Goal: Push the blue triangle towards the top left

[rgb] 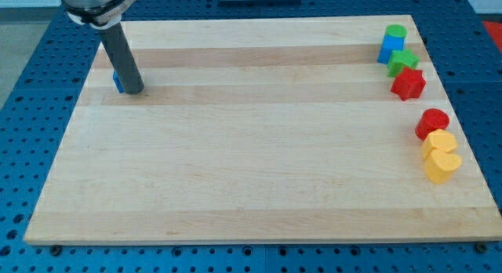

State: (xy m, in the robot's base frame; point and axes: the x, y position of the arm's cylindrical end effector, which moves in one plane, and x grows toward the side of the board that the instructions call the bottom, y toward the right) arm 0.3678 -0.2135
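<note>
Yellow heart (441, 166) nearest; my tip (133, 91) touches blue triangle (118, 81).

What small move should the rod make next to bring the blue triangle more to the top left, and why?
Probably a short push further toward the view's top left. My tip stands just right of the blue triangle, which is mostly hidden behind the rod, and some wooden board remains between the block and that corner.

Bright even overhead light, faint soft shadows, sharp focus throughout
</note>
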